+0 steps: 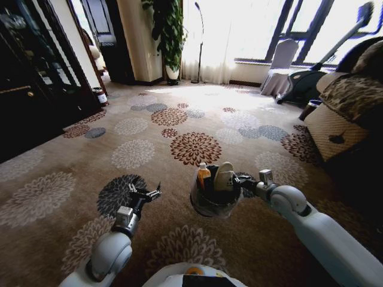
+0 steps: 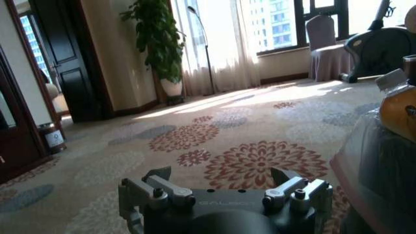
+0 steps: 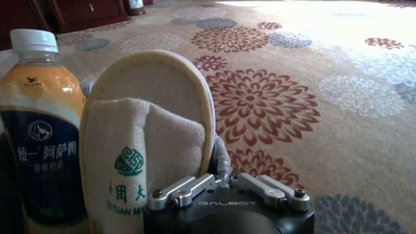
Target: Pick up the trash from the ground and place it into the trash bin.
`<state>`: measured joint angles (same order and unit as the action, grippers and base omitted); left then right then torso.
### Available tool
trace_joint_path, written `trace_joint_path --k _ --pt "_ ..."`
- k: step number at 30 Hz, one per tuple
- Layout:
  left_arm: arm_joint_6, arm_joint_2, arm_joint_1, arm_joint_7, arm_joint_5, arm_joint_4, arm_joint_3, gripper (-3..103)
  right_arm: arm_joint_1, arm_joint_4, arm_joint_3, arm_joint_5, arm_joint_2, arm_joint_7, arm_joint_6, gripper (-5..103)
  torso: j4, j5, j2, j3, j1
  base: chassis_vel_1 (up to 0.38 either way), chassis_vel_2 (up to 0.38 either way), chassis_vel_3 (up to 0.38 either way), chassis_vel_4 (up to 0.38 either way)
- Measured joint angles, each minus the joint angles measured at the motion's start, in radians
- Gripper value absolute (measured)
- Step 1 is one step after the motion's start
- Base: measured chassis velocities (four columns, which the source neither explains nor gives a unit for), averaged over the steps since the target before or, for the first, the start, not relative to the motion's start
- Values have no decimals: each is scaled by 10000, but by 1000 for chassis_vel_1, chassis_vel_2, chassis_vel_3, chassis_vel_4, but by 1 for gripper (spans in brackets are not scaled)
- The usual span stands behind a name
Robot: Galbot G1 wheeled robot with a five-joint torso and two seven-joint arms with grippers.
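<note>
Trash bin in right tool, carpet below.

Flower-patterned carpet under window light.
Near the dark cabinet, a small white-and-red can stands on the carpet; farther from it, a potted plant, floor lamp and covered chair.

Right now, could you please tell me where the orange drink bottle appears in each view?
Head view: orange drink bottle stands in the trash bin, centre.
Left wrist view: close up, beside the left claw.
Right wrist view: beside the slipper, beyond the right claw.
Shared landmark: banded can by the dark cabinet.
</note>
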<state>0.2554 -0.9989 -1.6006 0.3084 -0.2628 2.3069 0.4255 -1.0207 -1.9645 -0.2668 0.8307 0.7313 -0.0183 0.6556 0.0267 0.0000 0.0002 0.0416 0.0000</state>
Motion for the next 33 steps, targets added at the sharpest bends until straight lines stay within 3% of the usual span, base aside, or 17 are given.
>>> trace_joint_path --k 33 --pt "-64 -123 84 -137 -182 -139 274 100 -191 -50 -221 -45 83 -1 -41 1 5 1 0 0 0 0 0 0 0"
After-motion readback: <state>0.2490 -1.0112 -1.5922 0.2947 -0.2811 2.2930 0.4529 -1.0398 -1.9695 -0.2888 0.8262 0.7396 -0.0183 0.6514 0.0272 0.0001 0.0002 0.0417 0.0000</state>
